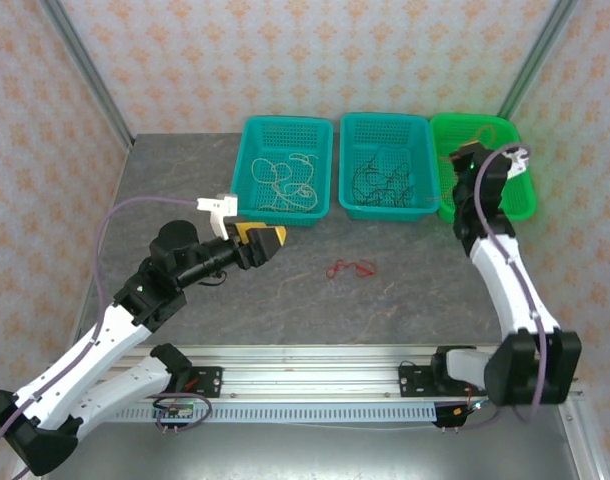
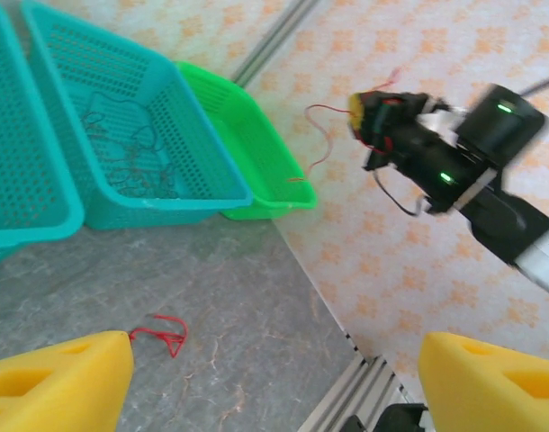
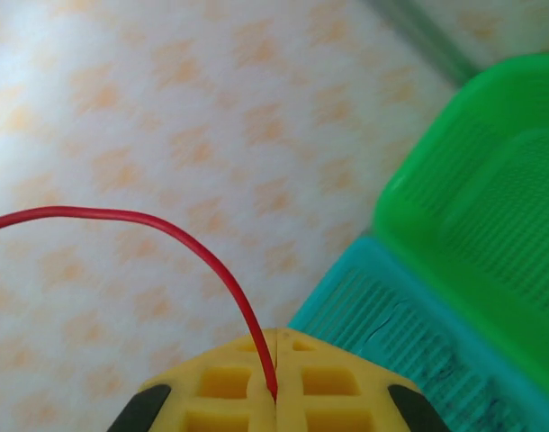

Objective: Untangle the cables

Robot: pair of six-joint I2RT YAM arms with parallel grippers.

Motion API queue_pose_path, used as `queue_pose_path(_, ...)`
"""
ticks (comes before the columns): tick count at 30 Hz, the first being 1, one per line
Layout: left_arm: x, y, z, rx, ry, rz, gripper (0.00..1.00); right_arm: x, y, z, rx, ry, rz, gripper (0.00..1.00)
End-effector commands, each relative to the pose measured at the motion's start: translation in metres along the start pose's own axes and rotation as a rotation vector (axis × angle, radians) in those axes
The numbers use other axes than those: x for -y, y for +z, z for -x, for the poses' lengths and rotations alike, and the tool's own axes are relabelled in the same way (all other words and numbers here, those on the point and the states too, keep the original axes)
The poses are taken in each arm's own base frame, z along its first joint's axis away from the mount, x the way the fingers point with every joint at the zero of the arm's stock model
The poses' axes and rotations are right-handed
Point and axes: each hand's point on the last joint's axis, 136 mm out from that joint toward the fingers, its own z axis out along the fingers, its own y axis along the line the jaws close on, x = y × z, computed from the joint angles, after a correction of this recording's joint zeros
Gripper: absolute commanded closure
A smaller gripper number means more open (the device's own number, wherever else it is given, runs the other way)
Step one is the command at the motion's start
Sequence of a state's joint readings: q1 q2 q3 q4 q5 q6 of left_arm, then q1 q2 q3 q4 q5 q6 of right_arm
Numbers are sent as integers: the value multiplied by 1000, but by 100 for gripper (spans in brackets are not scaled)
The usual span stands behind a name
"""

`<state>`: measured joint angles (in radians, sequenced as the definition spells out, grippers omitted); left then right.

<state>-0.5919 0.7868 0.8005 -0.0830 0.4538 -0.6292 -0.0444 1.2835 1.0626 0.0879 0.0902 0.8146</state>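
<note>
One red cable (image 3: 166,225) is pinched between the two pads of my right hand (image 3: 275,373), which are pressed together on it above the green basket (image 1: 520,210). A second red cable (image 1: 351,268) lies on the surface (image 1: 185,180), left of the green basket. The black cables (image 1: 385,180) lie in the teal basket (image 1: 385,213) just left of the green one, and the cream-white cables (image 1: 288,180) in the farther teal basket (image 1: 285,216). My left hand (image 1: 275,240) is spread wide and holds nothing, well left of the green basket.

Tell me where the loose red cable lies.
In the top view, the red cable lies on the table in front of the middle basket, right of the left gripper.
</note>
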Motion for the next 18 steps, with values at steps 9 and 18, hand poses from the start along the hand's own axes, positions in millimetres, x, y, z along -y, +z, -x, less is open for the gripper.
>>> queue_pose_path(9,-7,-7,-12,10,32,19,16,108,108,0,-67,-91,-534,100)
queue_pose_path(18,-14,-4,-13,14,31,48,16,134,115,-11,-193,-222,-732,30)
